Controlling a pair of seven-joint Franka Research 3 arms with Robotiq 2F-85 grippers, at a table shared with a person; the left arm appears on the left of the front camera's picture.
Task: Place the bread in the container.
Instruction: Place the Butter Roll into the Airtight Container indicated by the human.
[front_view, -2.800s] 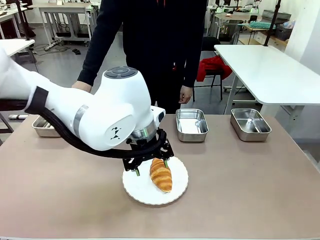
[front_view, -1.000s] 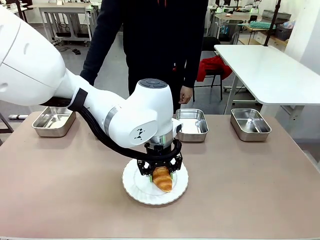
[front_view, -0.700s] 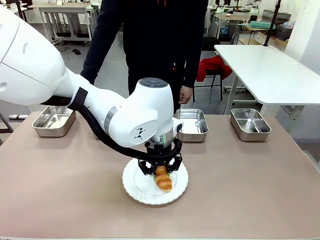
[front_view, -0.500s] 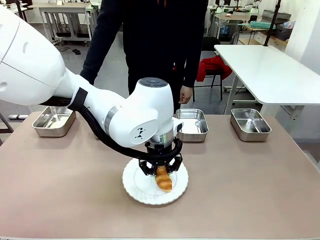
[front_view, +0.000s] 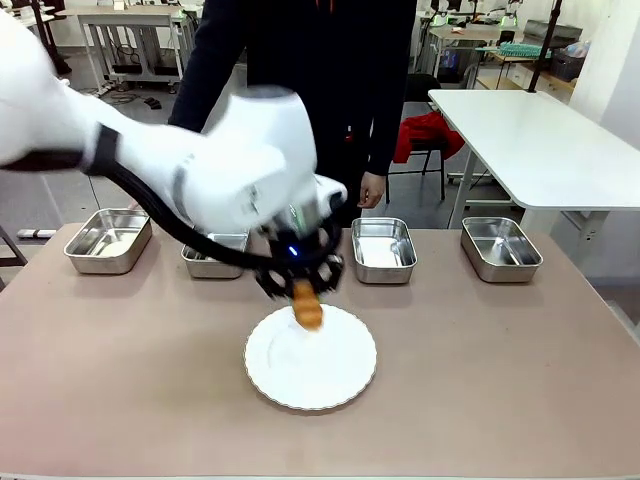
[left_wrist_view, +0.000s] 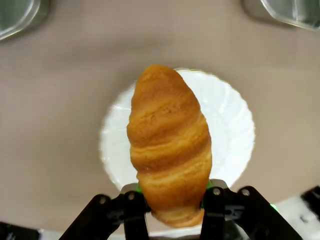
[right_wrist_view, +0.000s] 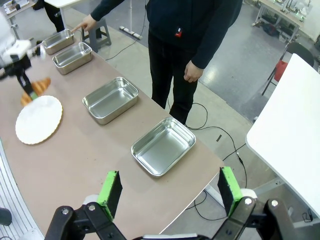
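Note:
The bread (front_view: 306, 305), a golden-brown croissant, hangs clear above the white plate (front_view: 310, 378) with my left gripper (front_view: 300, 288) shut on its upper end. In the left wrist view the bread (left_wrist_view: 170, 145) points away from the fingers (left_wrist_view: 134, 210) over the plate (left_wrist_view: 230, 125). Four steel pans stand in a row along the far edge; a person's hand (right_wrist_view: 89, 22) points at the end container (right_wrist_view: 58, 41), which is the leftmost pan (front_view: 108, 240) in the front view. My right gripper (right_wrist_view: 169, 192) is open, high above the table's right end, and empty.
The other pans (front_view: 210, 262) (front_view: 383, 250) (front_view: 501, 248) sit along the far edge. A person in dark clothes (front_view: 320, 90) stands behind the table. Bare tabletop (front_view: 500, 370) surrounds the plate. A white table (front_view: 530, 130) stands at the back right.
My left gripper closed on the bread, lifted it off the plate and carried it up and toward the far side. The plate now lies bare.

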